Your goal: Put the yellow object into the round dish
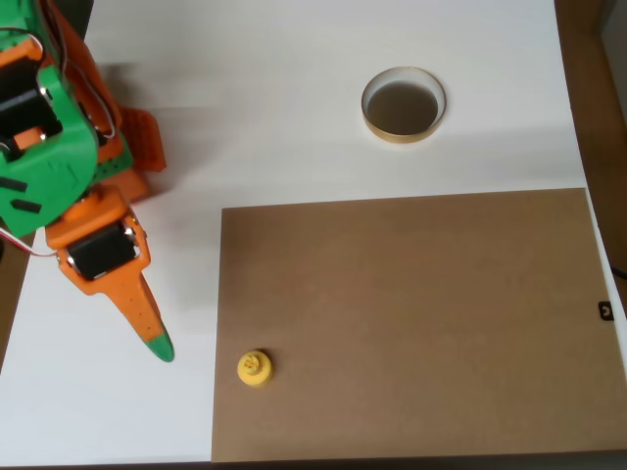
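Note:
The yellow object [254,368] stands upright, knob up, near the front left corner of a brown board [411,323]. The round dish [403,104], with a golden-tan rim and a dull grey-brown inside, sits on the white table beyond the board's far edge, with nothing in it. My orange and green gripper [157,343] points down-right over the white table, its green tip a short way left of the yellow object and just off the board's left edge. Its fingers are part open but show as one taper with nothing between them.
The arm's green and orange body [49,137] fills the upper left corner. The white table [245,98] ends at the left and front; a dark strip runs along the right side. A small black clip [606,310] sits at the board's right edge.

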`<state>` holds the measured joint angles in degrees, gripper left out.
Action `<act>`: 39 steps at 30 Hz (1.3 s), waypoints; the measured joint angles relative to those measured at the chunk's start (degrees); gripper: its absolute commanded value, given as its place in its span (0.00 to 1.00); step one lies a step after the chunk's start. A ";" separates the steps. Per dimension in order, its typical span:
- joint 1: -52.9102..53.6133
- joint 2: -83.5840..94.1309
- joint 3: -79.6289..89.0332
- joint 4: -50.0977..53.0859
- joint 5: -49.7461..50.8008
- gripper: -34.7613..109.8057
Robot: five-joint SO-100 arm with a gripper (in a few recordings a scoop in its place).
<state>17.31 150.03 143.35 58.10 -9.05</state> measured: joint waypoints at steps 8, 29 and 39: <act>-3.52 -14.06 -8.09 1.58 -1.76 0.41; -10.20 -45.35 -27.77 6.68 -1.05 0.43; -10.90 -56.60 -34.98 6.77 -0.62 0.43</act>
<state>6.42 93.43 108.37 64.86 -9.67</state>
